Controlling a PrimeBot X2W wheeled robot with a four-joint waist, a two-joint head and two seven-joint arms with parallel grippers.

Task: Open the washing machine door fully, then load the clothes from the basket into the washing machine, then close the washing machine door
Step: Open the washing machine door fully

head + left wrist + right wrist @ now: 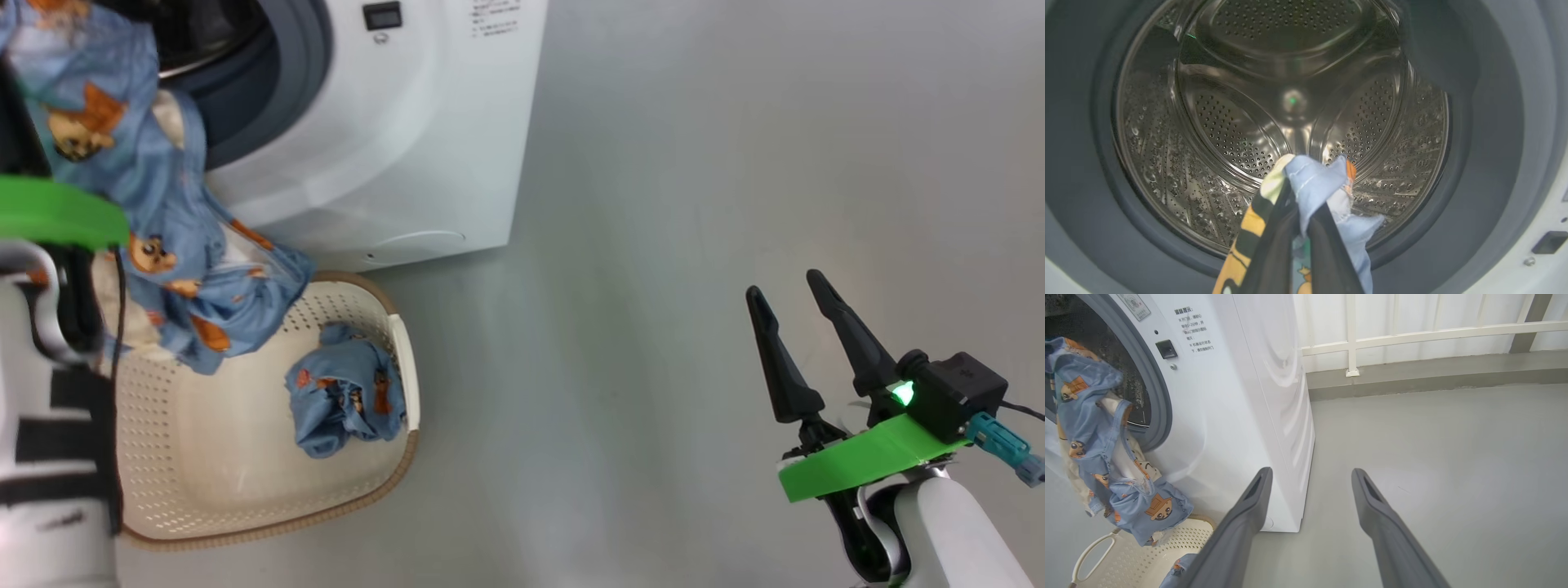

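Left hand clamped on light blue cartoon-print garment; I'd push deep into the perforated steel drum before releasing

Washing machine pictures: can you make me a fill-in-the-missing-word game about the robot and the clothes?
1. The left gripper is ____ on a hanging blue garment in front of the steel drum.
2. The right gripper has its fingers ____ above the grey floor, holding nothing.
3. The cream basket has ____ crumpled blue garment lying in it.
Missing words: shut, open, one.
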